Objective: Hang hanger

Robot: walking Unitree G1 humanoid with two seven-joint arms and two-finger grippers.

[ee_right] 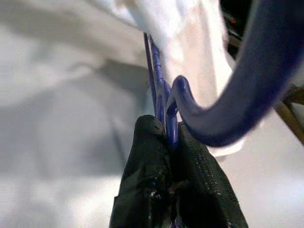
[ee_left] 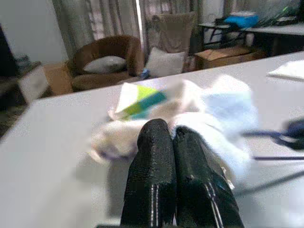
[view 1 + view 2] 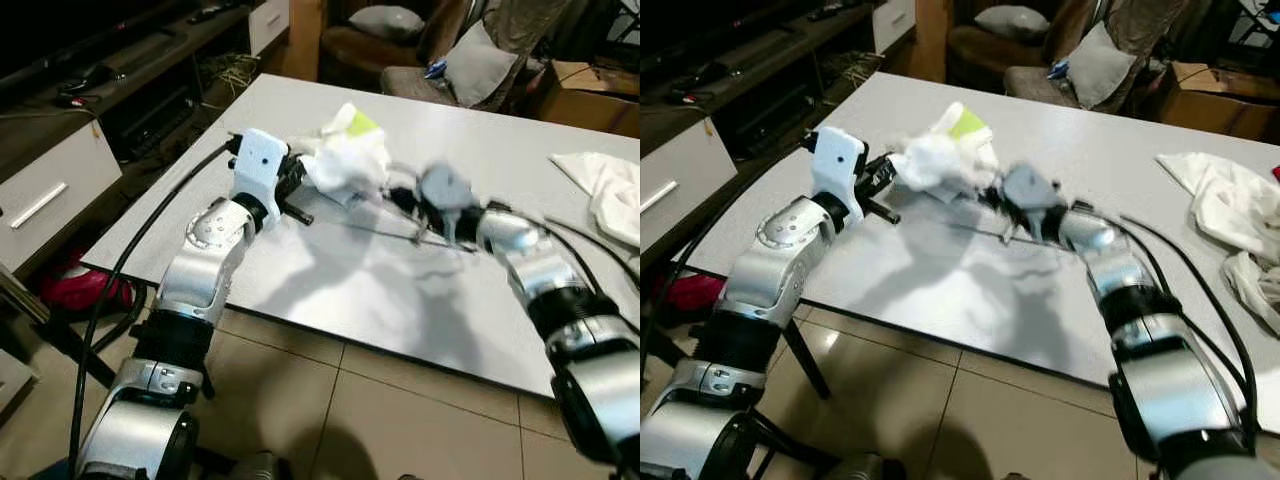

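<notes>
The right gripper [image 1: 172,142] has its fingers clamped on the blue hanger [image 1: 228,95] at its neck, low over the counter [image 3: 400,290], where a white garment [image 3: 350,160] drapes it. The left gripper [image 2: 173,137], fingers pressed together, touches the garment's edge.

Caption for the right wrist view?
Right claw shut on the blue hanger at its neck, white garment behind.
</notes>
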